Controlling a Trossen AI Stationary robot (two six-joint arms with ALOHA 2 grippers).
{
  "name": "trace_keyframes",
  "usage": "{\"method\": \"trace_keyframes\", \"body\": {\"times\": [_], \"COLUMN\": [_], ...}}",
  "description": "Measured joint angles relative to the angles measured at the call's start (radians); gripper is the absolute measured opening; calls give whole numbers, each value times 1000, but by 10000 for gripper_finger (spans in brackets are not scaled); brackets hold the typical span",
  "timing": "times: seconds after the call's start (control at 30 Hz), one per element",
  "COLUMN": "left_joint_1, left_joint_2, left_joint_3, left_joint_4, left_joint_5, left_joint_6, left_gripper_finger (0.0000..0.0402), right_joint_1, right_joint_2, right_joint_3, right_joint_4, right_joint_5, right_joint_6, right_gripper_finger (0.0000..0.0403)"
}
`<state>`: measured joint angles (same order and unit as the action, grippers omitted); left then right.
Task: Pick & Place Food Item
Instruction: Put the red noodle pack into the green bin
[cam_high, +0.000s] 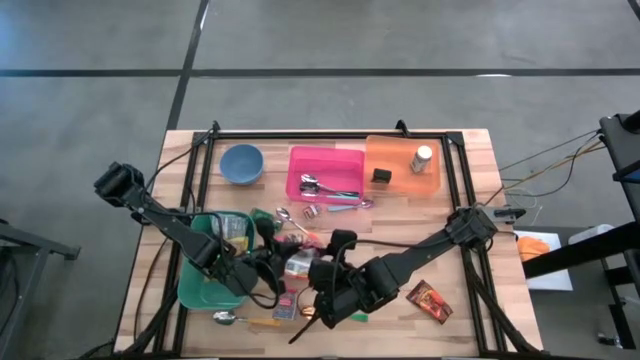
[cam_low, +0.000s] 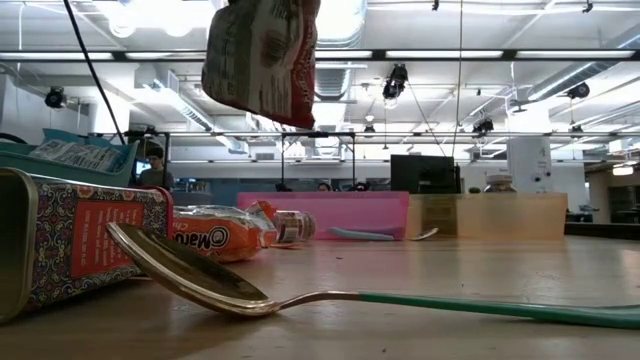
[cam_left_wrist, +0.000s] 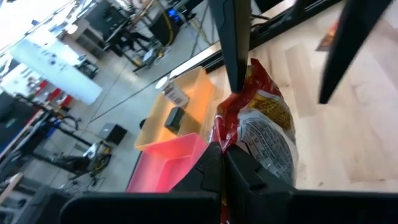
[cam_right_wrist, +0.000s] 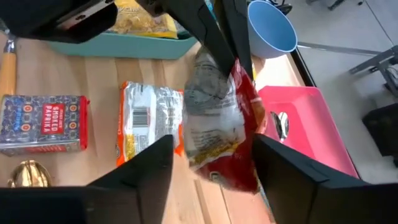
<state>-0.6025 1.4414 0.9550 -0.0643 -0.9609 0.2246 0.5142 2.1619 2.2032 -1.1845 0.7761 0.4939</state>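
Note:
A red and silver snack packet (cam_right_wrist: 217, 124) is held in the air above the table's middle, near the front; the low view shows it as the packet (cam_low: 262, 60) hanging clear of the wood. My left gripper (cam_left_wrist: 224, 152) is shut on one end of it. My right gripper (cam_right_wrist: 214, 143) is open, with one finger on either side of the packet's body, and I cannot tell whether they touch it. In the high view the left gripper (cam_high: 290, 263) and the right gripper (cam_high: 322, 272) meet at the packet (cam_high: 302, 265). My left gripper pinches the packet's crimped end (cam_left_wrist: 229, 121) between its two shut fingers. The fingers come from the table's left, nearly level and tipped a little down. The packet is lifted clear of the table and stretches away from the fingertips, its body bulging.
Below the packet lie an orange noodle packet (cam_right_wrist: 149, 118), a paprika tin (cam_right_wrist: 42, 123) and a green-handled spoon (cam_low: 200, 270). A teal bin (cam_high: 200, 290) stands at the front left. A blue bowl (cam_high: 241, 163), pink tray (cam_high: 327, 172) and orange tray (cam_high: 400, 165) line the far side. A small red box (cam_high: 430, 300) lies at the front right.

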Motion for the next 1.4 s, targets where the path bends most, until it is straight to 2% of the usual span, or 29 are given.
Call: {"method": "trace_keyframes", "body": {"times": [0.1, 0.2, 0.4, 0.57, 0.7, 0.9, 1.1, 1.4], "left_joint_1": [-4, -17, -74, -135, -182, -245, -293, -297], "left_joint_2": [-5, -9, -10, -15, -16, -16, -16, -15], "left_joint_3": [17, 83, 274, 429, 492, 491, 426, 266], "left_joint_4": [-40, -162, -618, -953, -1108, -1264, -1398, -1424], "left_joint_5": [-9, -12, -5, 91, 168, 236, 312, 530], "left_joint_6": [-57, -173, -533, -853, -1069, -1339, -1569, -1699], "left_gripper_finger": [0, 0, 0, 0, 0, 0, 0, 0], "right_joint_1": [10, 19, 37, 63, 70, 70, 70, 70], "right_joint_2": [-14, -34, -46, -46, -46, -46, -46, -46], "right_joint_3": [0, 0, -1, -22, -49, -99, -174, -309], "right_joint_4": [-62, -159, -386, -384, -387, -383, -384, -383], "right_joint_5": [2, 8, 42, 64, 106, 118, 117, 109], "right_joint_6": [39, 135, 305, 320, 322, 330, 377, 471], "right_gripper_finger": [246, 262, 267, 267, 267, 267, 267, 267]}}
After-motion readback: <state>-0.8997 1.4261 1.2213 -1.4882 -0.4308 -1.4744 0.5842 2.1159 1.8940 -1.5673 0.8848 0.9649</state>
